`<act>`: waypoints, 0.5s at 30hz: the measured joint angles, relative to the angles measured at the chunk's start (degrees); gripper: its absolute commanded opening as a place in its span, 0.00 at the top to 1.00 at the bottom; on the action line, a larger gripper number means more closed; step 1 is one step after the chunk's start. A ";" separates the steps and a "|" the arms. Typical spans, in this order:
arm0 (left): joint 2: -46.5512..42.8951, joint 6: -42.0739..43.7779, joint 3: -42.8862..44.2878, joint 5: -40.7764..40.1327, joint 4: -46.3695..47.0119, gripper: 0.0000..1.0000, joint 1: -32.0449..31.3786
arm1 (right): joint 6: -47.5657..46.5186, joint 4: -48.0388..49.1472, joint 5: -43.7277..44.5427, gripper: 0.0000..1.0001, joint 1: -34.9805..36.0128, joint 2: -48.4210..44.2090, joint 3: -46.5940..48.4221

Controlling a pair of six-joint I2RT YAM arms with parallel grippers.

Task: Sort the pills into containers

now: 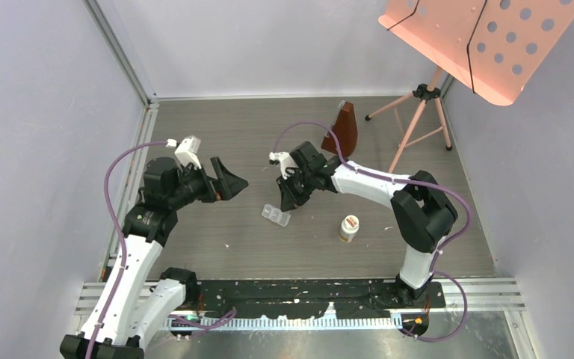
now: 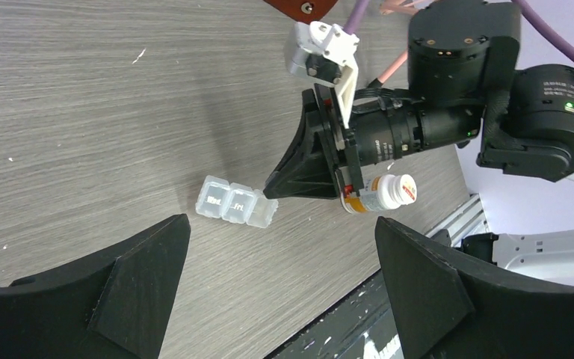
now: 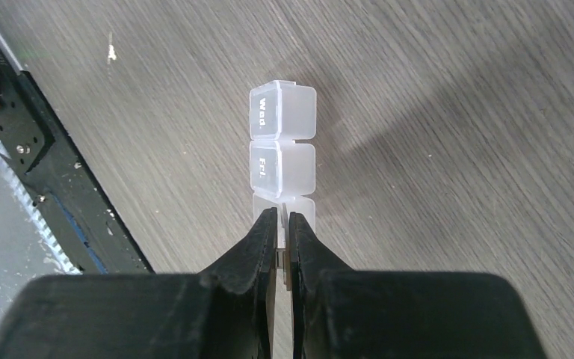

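Presently, left gripper: jaws wide, empty, held left of box, likely waiting to assist.
Box: flat on table, centre.
Right gripper: jaws closed, apparently pinching box's end lid to open it.
Pills: none visible.
Bottle: upright, right.

The containers are frosted clear, the pill bottle white with orange label, the table grey wood-grain.
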 measured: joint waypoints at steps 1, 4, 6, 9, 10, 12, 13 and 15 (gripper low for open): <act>0.00 0.24 -0.07 0.17 0.02 0.01 0.00 | -0.11 0.04 -0.04 0.95 -0.13 0.59 -0.02; -0.02 0.68 -0.52 0.59 0.13 0.01 0.00 | -0.46 0.26 0.04 0.94 -0.50 2.10 -0.02; 0.00 0.81 -0.96 1.14 0.26 0.01 0.00 | -0.63 0.59 0.26 0.86 -0.61 3.23 -0.02; 0.37 0.96 -1.36 1.92 0.35 0.01 0.00 | -0.57 0.83 1.31 0.46 -0.98 4.83 -0.02; 0.63 1.03 -1.38 2.01 0.31 0.01 0.00 | -0.15 0.63 1.88 0.32 -1.07 4.94 -0.02; 1.11 1.40 -1.38 2.27 0.24 0.01 0.00 | -0.31 0.20 3.39 0.21 -1.29 4.85 -0.02; 1.22 1.68 -1.38 2.34 0.15 0.01 0.00 | 0.09 0.13 3.98 0.16 -1.33 4.72 -0.02; 1.27 2.34 -1.38 2.29 -0.15 0.00 0.00 | 0.15 -0.28 5.27 0.13 -1.42 4.11 -0.02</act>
